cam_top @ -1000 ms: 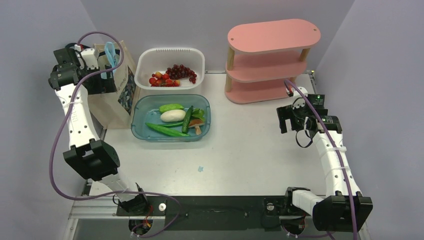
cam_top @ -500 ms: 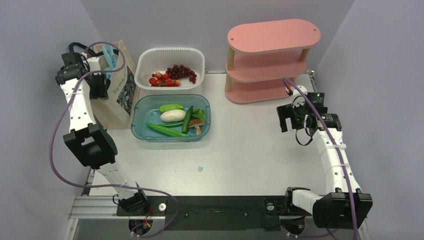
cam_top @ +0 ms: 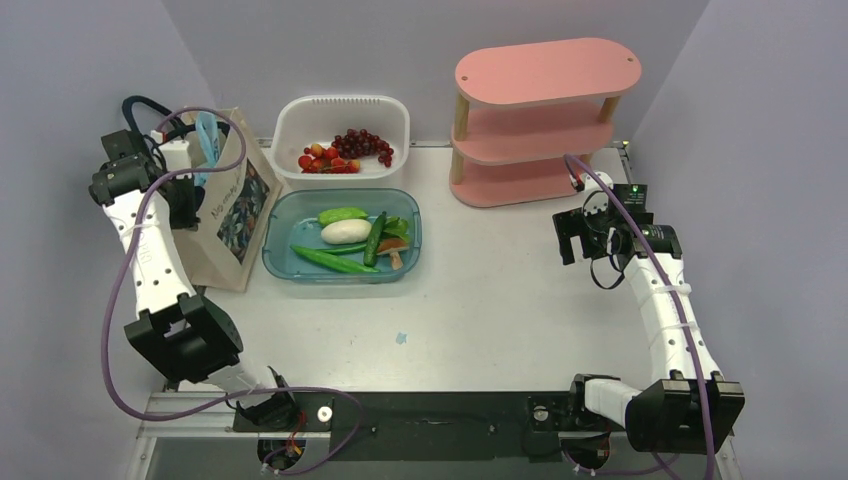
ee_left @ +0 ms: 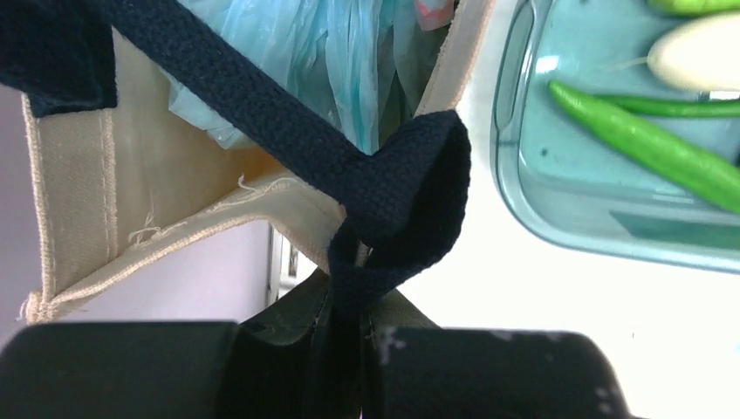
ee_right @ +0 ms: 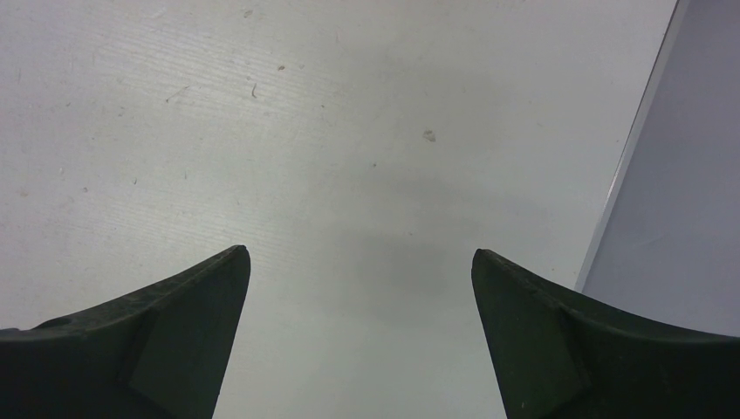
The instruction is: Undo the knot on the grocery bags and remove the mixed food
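Our left claw (ee_left: pixel 347 349) is clamped tight on the navy handle (ee_left: pixel 401 188) of the tote (cam_top: pixel 225 215); the strap folds over just above the fingers and runs down between them. The other end of the handle runs up to the tote's rim. Inside the mouth we see the blue bag (ee_left: pixel 340 44), crinkled and pressed against the canvas. From above, its bunched top, the knot (cam_top: pixel 207 132), pokes out of the tote. The food is hidden inside.

The tote sits at the far left corner of the table (cam_top: pixel 480 300), tilted, its printed face turned up. The tub (cam_top: pixel 290 265) is just beside it, and the basket (cam_top: pixel 300 110) lies behind the tub at the far edge.

Our left arm (cam_top: pixel 150 260) rises from its base at the near edge, bends at the elbow near the left edge, and reaches along that edge to the tote, its wrist bent in towards it.

Our right claw (ee_right: pixel 360 253) is spread wide and holds nothing, over bare table by the right edge. The right arm (cam_top: pixel 665 310) folds at the near right corner and reaches away along that edge, the wrist near the front of the pink shelf (cam_top: pixel 545 75).
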You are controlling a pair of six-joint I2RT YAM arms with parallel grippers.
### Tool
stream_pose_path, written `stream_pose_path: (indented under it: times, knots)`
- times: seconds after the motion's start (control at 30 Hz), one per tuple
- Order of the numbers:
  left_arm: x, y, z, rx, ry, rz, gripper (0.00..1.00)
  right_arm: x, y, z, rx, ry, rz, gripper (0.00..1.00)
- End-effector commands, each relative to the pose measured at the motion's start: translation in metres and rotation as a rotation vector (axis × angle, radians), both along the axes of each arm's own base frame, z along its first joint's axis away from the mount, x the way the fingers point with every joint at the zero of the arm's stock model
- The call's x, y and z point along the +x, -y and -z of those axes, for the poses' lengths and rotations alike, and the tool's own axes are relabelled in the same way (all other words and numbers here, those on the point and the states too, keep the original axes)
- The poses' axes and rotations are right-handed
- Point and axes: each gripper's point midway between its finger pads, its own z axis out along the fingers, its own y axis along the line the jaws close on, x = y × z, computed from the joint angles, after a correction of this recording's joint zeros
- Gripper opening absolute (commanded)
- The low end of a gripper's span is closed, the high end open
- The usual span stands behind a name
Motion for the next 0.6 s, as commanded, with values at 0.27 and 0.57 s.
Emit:
stream_pose_path:
  times: [0.27, 0.57]
  knots:
    - [-0.05, -0.002, -0.061, 0.167, 0.042, 0.0, 0.58, 0.009, -0.005, -0.02, 0.012, 0.069, -0.021, 0.95]
    - [-0.05, -0.032, -0.054, 0.255, -0.05, -0.024, 0.61, 0.007, -0.005, -0.024, 0.009, 0.081, -0.025, 0.95]
